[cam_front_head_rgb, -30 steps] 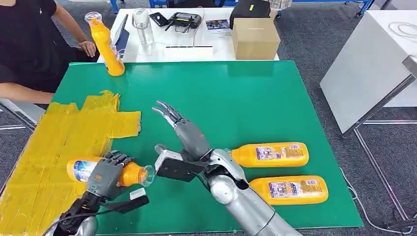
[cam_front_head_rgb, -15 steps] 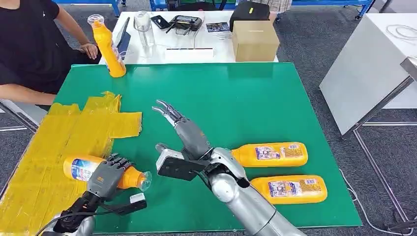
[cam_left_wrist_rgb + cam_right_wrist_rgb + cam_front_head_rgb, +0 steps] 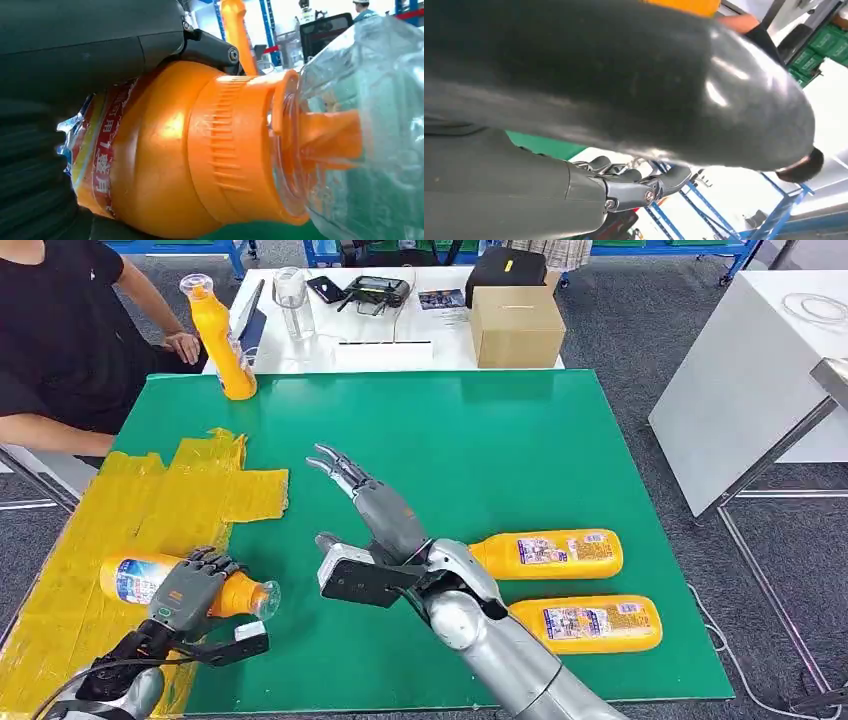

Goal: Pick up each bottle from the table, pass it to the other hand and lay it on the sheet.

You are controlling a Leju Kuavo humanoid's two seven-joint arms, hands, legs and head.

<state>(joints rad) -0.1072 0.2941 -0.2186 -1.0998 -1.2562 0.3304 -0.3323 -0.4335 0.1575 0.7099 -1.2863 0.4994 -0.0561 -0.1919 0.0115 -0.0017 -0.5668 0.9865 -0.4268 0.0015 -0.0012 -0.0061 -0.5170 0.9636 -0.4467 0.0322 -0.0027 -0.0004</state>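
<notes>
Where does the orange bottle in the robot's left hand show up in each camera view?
Head view: held bottle at lower left, over the yellow sheet, gripped by the left hand.
Left wrist view: bottle close up, cap end.
Right wrist view: not in it.
Shared landmark: green table.

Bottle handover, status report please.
Left robot hand grips orange bottle over yellow sheet. Right robot hand open, empty. Two bottles waiting on green table. Nothing obstructing.

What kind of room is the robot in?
Probably a robot testing lab or workshop. A green-topped work table carries a taped-down yellow plastic sheet, a white side table holds a black handheld controller, and blue metal racks stand behind.
</notes>
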